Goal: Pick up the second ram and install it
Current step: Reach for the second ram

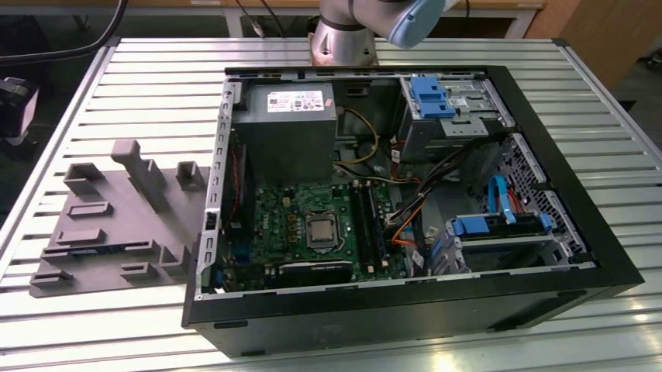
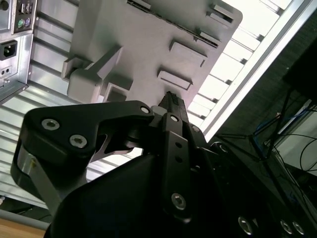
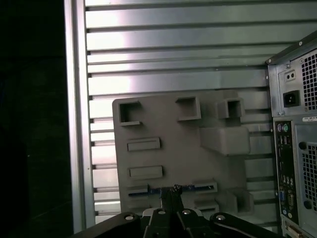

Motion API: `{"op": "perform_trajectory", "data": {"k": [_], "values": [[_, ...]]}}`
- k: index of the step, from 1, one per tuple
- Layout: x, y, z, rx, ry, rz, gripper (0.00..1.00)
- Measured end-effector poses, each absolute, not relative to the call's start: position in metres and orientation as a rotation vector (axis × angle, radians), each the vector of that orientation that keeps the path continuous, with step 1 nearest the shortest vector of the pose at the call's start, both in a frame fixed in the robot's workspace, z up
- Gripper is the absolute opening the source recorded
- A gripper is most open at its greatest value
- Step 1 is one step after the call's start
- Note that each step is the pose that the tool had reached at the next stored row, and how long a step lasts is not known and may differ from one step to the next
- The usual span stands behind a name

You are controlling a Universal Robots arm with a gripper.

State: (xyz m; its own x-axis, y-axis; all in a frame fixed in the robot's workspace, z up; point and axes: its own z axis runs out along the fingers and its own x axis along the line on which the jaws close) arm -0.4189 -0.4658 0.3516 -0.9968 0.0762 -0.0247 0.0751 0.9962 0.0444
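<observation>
The gripper point(image 3: 171, 192) is seen closed, nothing held, over the second ram point(image 3: 153, 190) lodged in the grey tray point(image 1: 104, 229), at nine o'clock from the computer case point(image 1: 414, 318) in the exterior view

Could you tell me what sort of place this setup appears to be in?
Probably a robotics lab or workshop bench: an open computer case lies on a slatted metal table, with a grey fixture tray beside it and a robot arm's base nearby.
</observation>
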Motion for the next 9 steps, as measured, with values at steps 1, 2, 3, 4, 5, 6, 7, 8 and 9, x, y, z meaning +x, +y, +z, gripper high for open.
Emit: {"op": "perform_trajectory", "data": {"k": [1, 2, 3, 4, 5, 6, 7, 8, 9], "values": [[-0.4188, -0.4663, 0.3508, 0.118, 3.112, 0.068, 0.11], [-0.4188, -0.4668, 0.35, 0.118, 3.112, 0.068, 0.11], [-0.4188, -0.4674, 0.3492, 0.118, 3.112, 0.068, 0.11], [-0.4188, -0.4679, 0.3484, 0.118, 3.112, 0.068, 0.11], [-0.4188, -0.4685, 0.3476, 0.118, 3.112, 0.068, 0.11], [-0.4188, -0.4689, 0.3468, 0.118, 3.112, 0.068, 0.11], [-0.4187, -0.4693, 0.346, 0.118, 3.112, 0.068, 0.11], [-0.4187, -0.4696, 0.3453, 0.118, 3.112, 0.068, 0.11], [-0.4186, -0.4699, 0.3446, 0.118, 3.112, 0.068, 0.11]]}}
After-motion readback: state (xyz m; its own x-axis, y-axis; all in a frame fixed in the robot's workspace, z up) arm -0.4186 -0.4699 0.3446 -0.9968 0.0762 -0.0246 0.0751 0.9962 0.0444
